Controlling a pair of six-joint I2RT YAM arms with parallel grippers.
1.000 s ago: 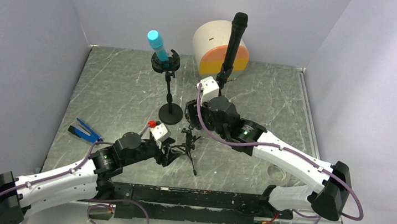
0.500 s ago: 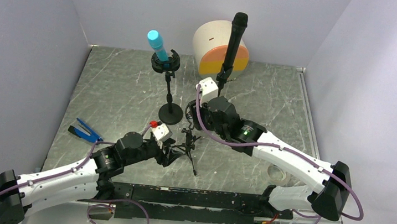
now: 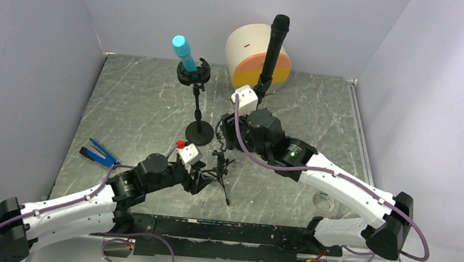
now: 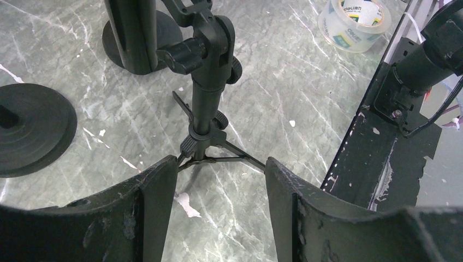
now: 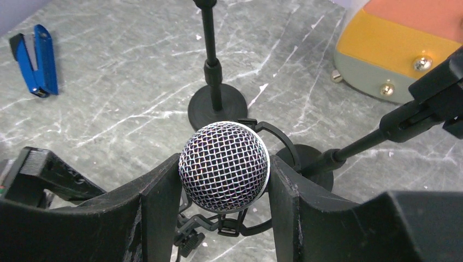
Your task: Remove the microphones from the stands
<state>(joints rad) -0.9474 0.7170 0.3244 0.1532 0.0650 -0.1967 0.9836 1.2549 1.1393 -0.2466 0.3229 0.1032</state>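
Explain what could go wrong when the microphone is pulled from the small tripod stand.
1. The right gripper grips only the rounded silver mesh head of the microphone, so it may slip.
2. The left gripper is open near the small black tripod stand, not holding it; the stand may lift or tip.

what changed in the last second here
The right gripper rose slightly and narrowed its jaws onto the mesh-headed microphone. The left gripper stayed open by the tripod stand; the blue microphone, black microphone and blue clip did not move.
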